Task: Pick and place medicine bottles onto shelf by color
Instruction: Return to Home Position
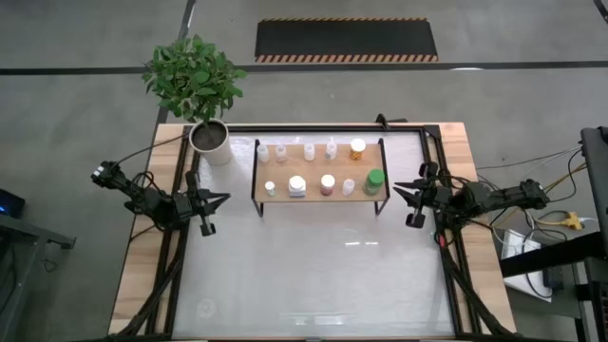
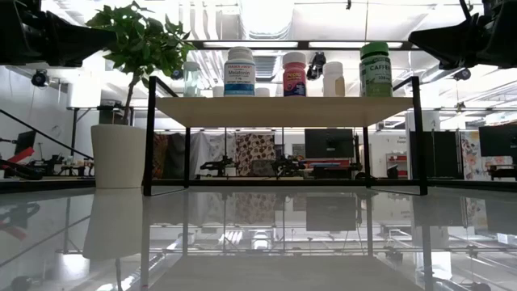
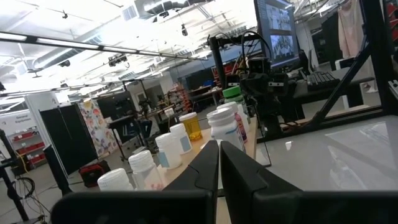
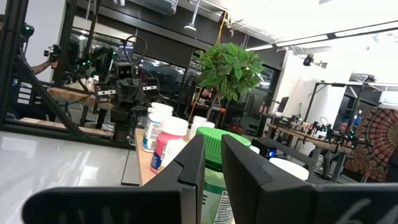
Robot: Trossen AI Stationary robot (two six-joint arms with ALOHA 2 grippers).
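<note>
Medicine bottles [image 1: 328,183] on shelf [image 1: 318,197]: light, rigid, slick; grip mid-body. Left gripper [image 1: 217,201] at 9 o'clock, right gripper [image 1: 405,195] at 3: jaws closed, empty.

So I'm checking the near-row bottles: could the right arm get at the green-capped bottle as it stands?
Probably yes. The green-capped bottle stands at the shelf's end nearest the right gripper, with only the frame's thin black post beside it. The gripper holds nothing and would need to open.

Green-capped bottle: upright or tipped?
Upright. The green-capped bottle stands cap-up on the shelf in the low view; the high view shows its round cap from above at the shelf's right end.
</note>
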